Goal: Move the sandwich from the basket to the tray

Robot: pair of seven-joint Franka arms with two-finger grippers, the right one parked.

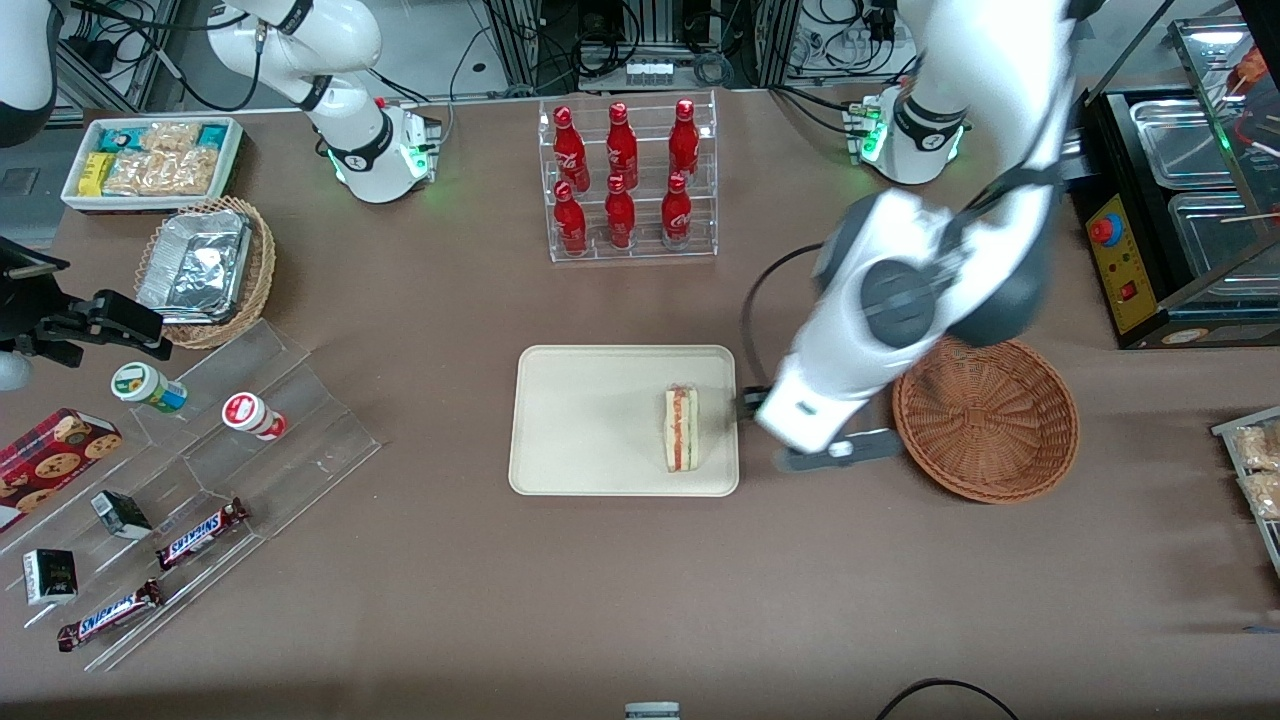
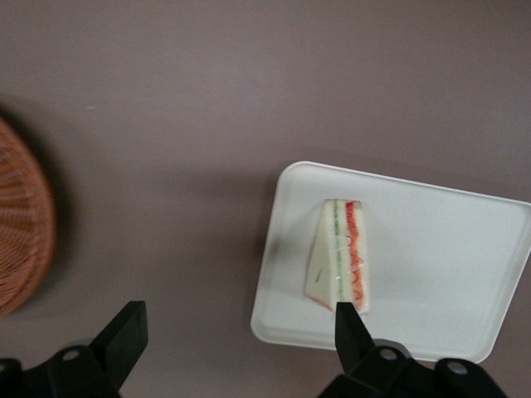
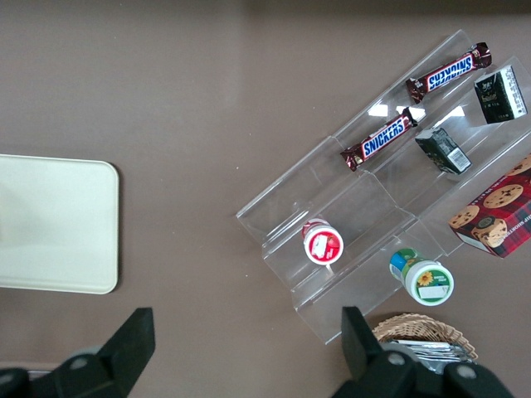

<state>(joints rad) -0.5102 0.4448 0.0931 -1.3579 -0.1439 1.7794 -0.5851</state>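
Note:
The sandwich [image 1: 682, 428] [image 2: 340, 265], a white wedge with red and green filling, lies on the cream tray [image 1: 580, 420] [image 2: 448, 274], close to the tray's edge toward the working arm's end. The round reddish-brown wicker basket [image 1: 985, 420] [image 2: 21, 224] stands beside the tray with nothing in it. My left gripper [image 2: 236, 332] hangs open and empty above the bare table between tray and basket. One black fingertip [image 2: 348, 323] is over the tray's edge near the sandwich's corner. In the front view the white forearm covers most of the hand.
A clear rack of red bottles [image 1: 625, 180] stands farther from the front camera than the tray. Toward the parked arm's end are a stepped acrylic stand with snacks [image 1: 200, 470], a tan basket with foil containers [image 1: 205, 270] and a white snack bin [image 1: 150, 160]. A black appliance [image 1: 1170, 200] sits near the working arm.

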